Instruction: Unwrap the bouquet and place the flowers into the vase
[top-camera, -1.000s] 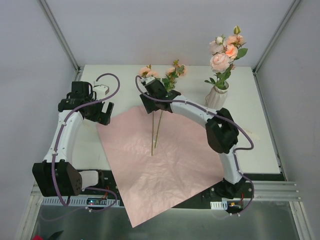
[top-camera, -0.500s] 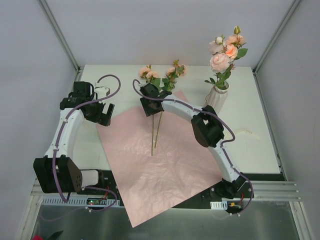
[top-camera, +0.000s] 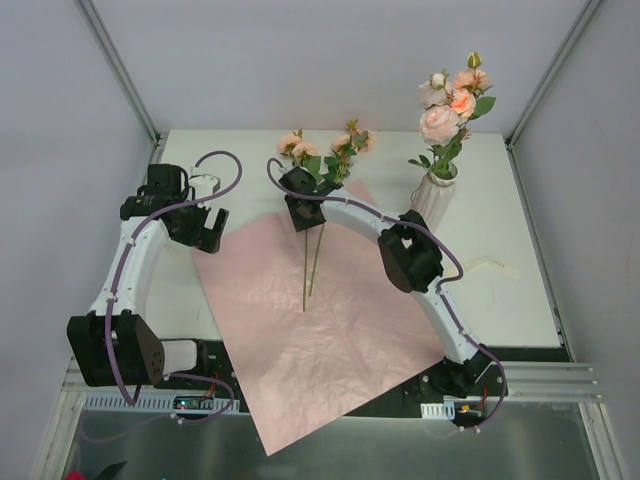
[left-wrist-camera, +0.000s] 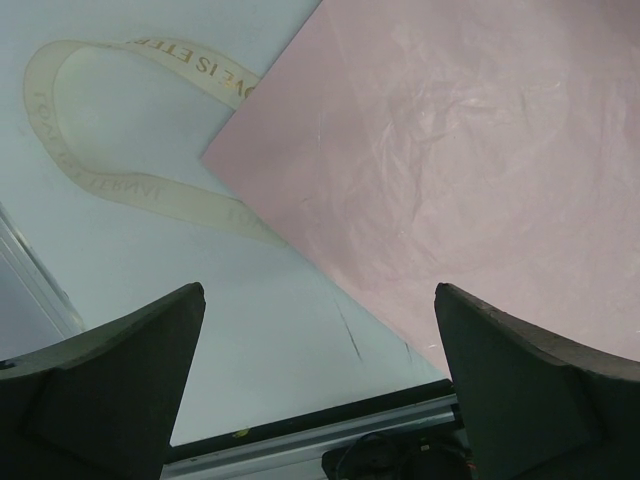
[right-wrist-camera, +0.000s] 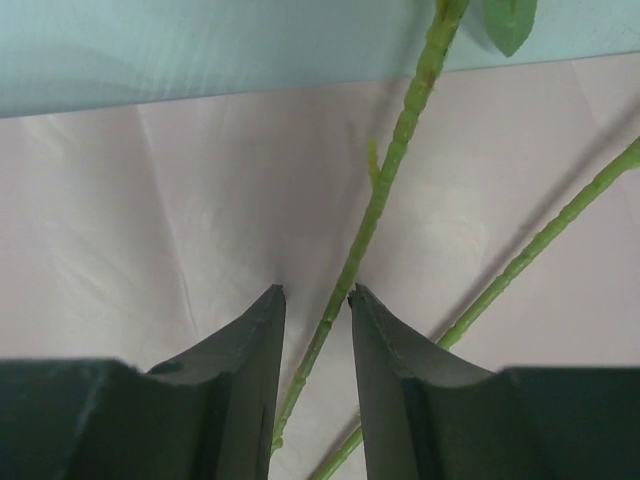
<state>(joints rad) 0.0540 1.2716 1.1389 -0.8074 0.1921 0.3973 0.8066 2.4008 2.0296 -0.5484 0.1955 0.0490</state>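
Since 1 second ago the right arm's elbow has swung in toward 9 o'clock and the right gripper (top-camera: 305, 213) has dropped lower over the 2 loose flowers (top-camera: 300, 146), with its jaws drawn much closer together; the left arm has barely shifted. From the top camera the gripper's body covers its own fingertips and the upper stretch of both stems, so only the blooms at 12 o'clock and the bare stem ends toward 6 o'clock show. These flowers lie on the pink paper sheet (top-camera: 300, 340), whose near corner hangs past the table (top-camera: 500, 290) edge at 6 o'clock. The right wrist camera cuts off the blooms at the top. It shows 1 stem (right-wrist-camera: 380, 205) running straight down between the 2 fingers (right-wrist-camera: 250, 370), with a sliver of paper visible on either side of it. The jaws are therefore narrow but not closed on the stem. The second stem (right-wrist-camera: 540, 245) lies outside them toward 3 o'clock. The vase (top-camera: 433, 195) stands upright at 2 o'clock of the sheet and already holds several roses (top-camera: 450, 100). The left gripper (top-camera: 208, 232) hangs at 9 o'clock of the sheet with its jaws spread fully and nothing in them. Below it lies a looped cream ribbon (left-wrist-camera: 150, 192) that meets the sheet's edge; its printed lettering reads "LOVE IS ETERNAL".
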